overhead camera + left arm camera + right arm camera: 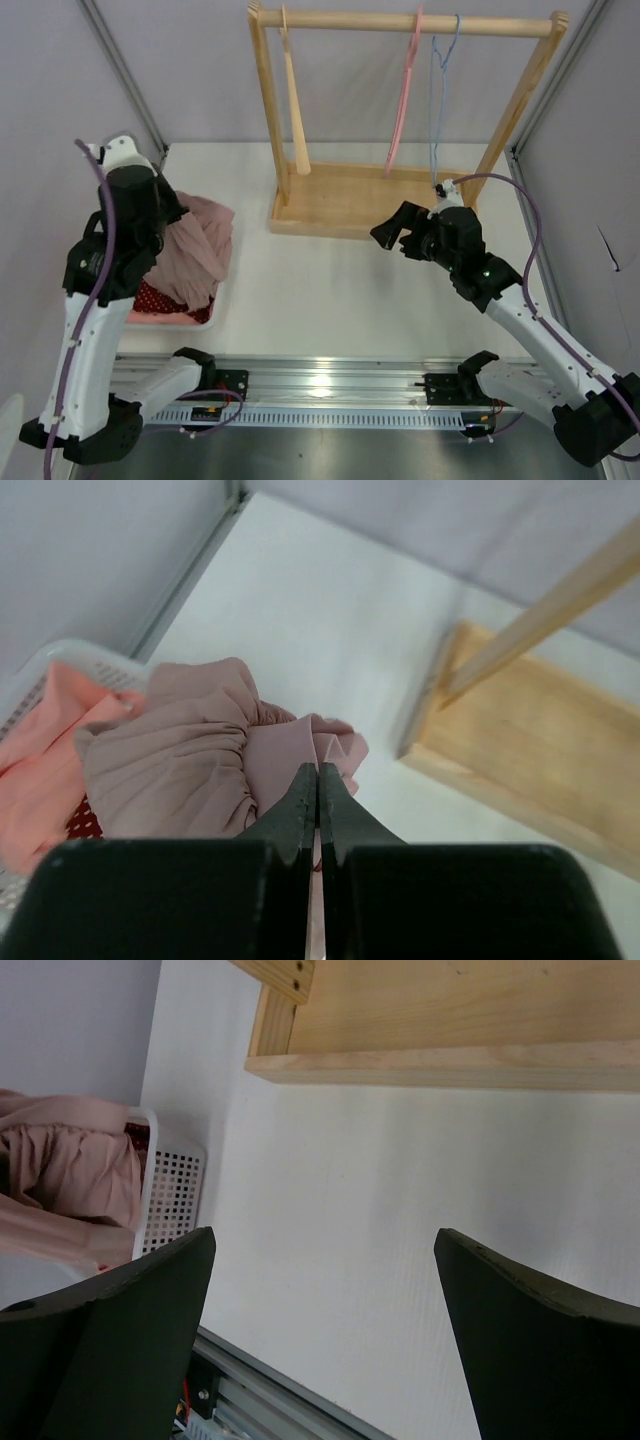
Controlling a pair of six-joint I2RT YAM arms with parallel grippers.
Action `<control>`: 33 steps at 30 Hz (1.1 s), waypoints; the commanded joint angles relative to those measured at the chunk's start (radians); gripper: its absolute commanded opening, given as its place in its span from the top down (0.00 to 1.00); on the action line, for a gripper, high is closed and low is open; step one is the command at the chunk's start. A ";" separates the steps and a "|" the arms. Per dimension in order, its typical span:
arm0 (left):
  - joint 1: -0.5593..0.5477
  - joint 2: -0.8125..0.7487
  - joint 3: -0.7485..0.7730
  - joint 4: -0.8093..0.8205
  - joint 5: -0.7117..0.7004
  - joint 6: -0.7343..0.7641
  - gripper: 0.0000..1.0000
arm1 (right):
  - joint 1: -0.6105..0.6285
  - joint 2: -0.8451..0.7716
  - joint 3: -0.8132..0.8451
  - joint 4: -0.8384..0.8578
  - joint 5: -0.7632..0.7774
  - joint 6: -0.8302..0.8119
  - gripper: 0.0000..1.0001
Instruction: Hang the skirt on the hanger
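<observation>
The left gripper (318, 780) is fully closed, its two black fingers pressed flat against each other with no gap showing. The skirt (190, 760), a crumpled bunch of mauve-pink cloth with a gathered waistband, hangs right at the fingertips and spreads away to their left. The tips meet at the edge of the folds and have pinched the cloth. Further to the left of the closed jaws lies a peach garment (40, 750) in a white perforated basket (40, 665); the skirt hangs from the fingertips above the basket. In the overhead view a red dotted cloth (160, 300) shows under the skirt, below the left arm. Ahead and to the right of the left fingertips stands the wooden rack (340, 200), well apart from the skirt. The right gripper (322, 1238) is spread wide and holds nothing — only bare white table (330, 1160) shows between its fingers. It hovers just in front of the rack's base board, with the basket far off to its left. Above and beyond it, on the rack's top rail, hang a pink hanger (405, 90) and a blue hanger (437, 100) side by side, and a wooden hanger (293, 100) hangs further left.
</observation>
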 commanded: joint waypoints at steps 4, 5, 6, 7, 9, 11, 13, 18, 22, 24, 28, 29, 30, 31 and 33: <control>-0.019 -0.073 0.175 0.074 0.319 0.037 1.00 | 0.006 0.029 0.105 -0.016 -0.003 -0.040 0.01; -0.019 -0.079 0.175 0.103 0.409 0.034 1.00 | 0.004 0.031 0.111 -0.019 0.002 -0.045 0.00; -0.021 -0.082 0.181 0.115 0.463 0.037 1.00 | 0.008 0.033 0.125 -0.022 0.006 -0.048 0.01; -0.022 -0.080 0.184 0.138 0.564 0.037 1.00 | 0.008 0.036 0.131 -0.027 0.011 -0.049 0.01; -0.028 -0.079 0.175 0.169 0.655 0.039 1.00 | 0.008 0.037 0.148 -0.030 0.016 -0.054 0.01; -0.039 -0.082 0.155 0.207 0.733 0.043 1.00 | 0.008 0.034 0.159 -0.039 0.025 -0.055 0.01; -0.062 -0.076 0.132 0.258 0.825 0.042 1.00 | 0.009 0.030 0.170 -0.047 0.032 -0.060 0.01; -0.160 -0.064 0.107 0.373 0.898 0.000 1.00 | 0.011 0.023 0.193 -0.071 0.052 -0.071 0.01; -0.258 -0.010 0.138 0.408 0.847 -0.010 1.00 | 0.011 0.019 0.209 -0.085 0.052 -0.074 0.01; -0.320 0.015 0.144 0.419 0.815 -0.007 1.00 | 0.011 0.011 0.211 -0.094 0.052 -0.072 0.01; -0.370 0.041 0.150 0.445 0.783 -0.014 1.00 | 0.011 -0.003 0.217 -0.117 0.088 -0.080 0.01; -0.383 0.044 0.144 0.450 0.778 -0.014 1.00 | 0.012 -0.004 0.217 -0.120 0.091 -0.081 0.01; -0.386 0.048 0.137 0.454 0.777 -0.020 1.00 | 0.011 -0.009 0.217 -0.128 0.094 -0.084 0.00; -0.393 0.051 0.118 0.460 0.778 -0.021 1.00 | 0.011 -0.012 0.216 -0.131 0.098 -0.084 0.00; -0.401 0.058 0.100 0.468 0.774 -0.021 1.00 | 0.011 -0.018 0.206 -0.137 0.103 -0.083 0.01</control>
